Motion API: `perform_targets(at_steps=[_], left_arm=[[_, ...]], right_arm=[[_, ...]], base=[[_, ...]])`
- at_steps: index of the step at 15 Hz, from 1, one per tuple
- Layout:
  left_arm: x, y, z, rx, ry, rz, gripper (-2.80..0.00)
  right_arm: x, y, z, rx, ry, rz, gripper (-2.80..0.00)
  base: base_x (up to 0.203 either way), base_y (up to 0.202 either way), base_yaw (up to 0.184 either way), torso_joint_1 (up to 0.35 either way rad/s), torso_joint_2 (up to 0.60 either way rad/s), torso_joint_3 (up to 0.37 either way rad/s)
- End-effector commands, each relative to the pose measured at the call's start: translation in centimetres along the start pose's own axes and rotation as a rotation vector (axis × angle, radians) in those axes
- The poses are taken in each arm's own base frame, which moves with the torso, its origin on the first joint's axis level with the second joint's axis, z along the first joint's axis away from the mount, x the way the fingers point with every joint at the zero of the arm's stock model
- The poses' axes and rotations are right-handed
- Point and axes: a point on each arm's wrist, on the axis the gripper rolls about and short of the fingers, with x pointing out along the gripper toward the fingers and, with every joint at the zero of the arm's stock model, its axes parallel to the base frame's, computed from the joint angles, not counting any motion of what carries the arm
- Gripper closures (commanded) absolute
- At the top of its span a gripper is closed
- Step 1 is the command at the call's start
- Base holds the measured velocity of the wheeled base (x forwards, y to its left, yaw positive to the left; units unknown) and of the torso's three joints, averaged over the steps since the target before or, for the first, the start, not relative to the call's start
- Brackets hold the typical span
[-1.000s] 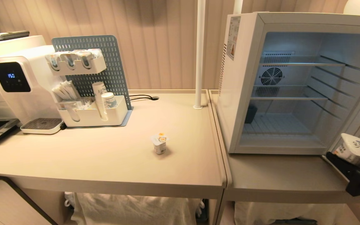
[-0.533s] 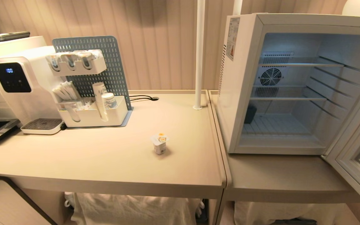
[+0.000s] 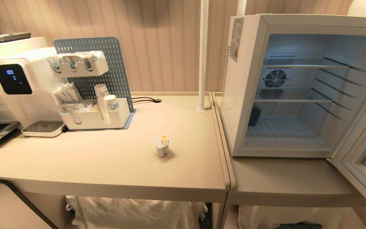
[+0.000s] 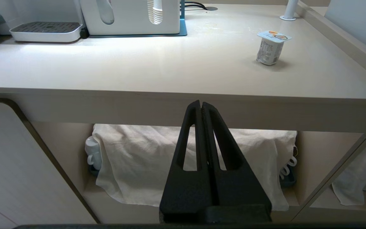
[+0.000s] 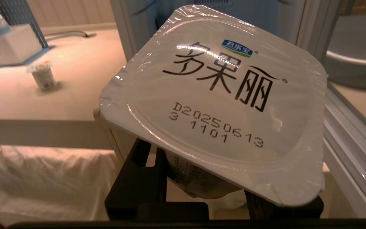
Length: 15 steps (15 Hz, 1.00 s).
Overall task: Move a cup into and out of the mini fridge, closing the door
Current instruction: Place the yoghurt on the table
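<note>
While low by the door, right hand grips cup — seemingly tilted.

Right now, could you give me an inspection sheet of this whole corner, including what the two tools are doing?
Surface: beige countertop, in two sections.
Job's things: white boxy mini fridge, its see-through shelves empty, a dark thing at the bottom left inside; its pale framed glass door swung open; a foil-lidded white cup in the right tool.
Clutter: small orange-topped yoghurt cup; white water dispenser; grey-blue pegboard organiser.
Grippers: left tool shut, empty, below the counter edge; right tool shut on the foil-lidded cup.
Cables: black cable by the organiser.
Surroundings: ribbed wall panelling; white cloth under the counter.
</note>
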Motion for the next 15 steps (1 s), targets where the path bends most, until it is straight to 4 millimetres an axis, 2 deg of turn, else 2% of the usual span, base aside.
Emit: perform_targets(at_steps=[1, 3, 5, 13, 15], left_arm=[[-0.01, 0.00, 0.02, 0.000, -0.002, 0.000, 0.00], [0.00, 0.00, -0.03, 0.000, 0.000, 0.000, 0.00], [-0.01, 0.00, 0.01, 0.001, -0.001, 0.000, 0.00], [-0.01, 0.00, 0.01, 0.001, -0.001, 0.000, 0.00], [-0.01, 0.00, 0.01, 0.001, -0.001, 0.000, 0.00]], right_arm=[[-0.63, -0.05, -0.99, -0.019, 0.158, -0.023, 0.00], [-1.03, -0.15, -1.81, -0.067, 0.270, -0.062, 0.00], [-0.80, -0.16, -1.32, -0.078, 0.207, -0.070, 0.00], [-0.78, -0.15, -1.33, -0.109, 0.208, -0.057, 0.00], [-0.78, -0.15, -1.33, -0.110, 0.208, -0.057, 0.00]], base=[[0.000, 0.000, 0.000, 0.000, 0.00, 0.000], [0.000, 0.000, 0.000, 0.000, 0.00, 0.000], [0.000, 0.000, 0.000, 0.000, 0.00, 0.000], [0.000, 0.000, 0.000, 0.000, 0.00, 0.000], [-0.001, 0.097, -0.002, 0.002, 0.00, 0.002]])
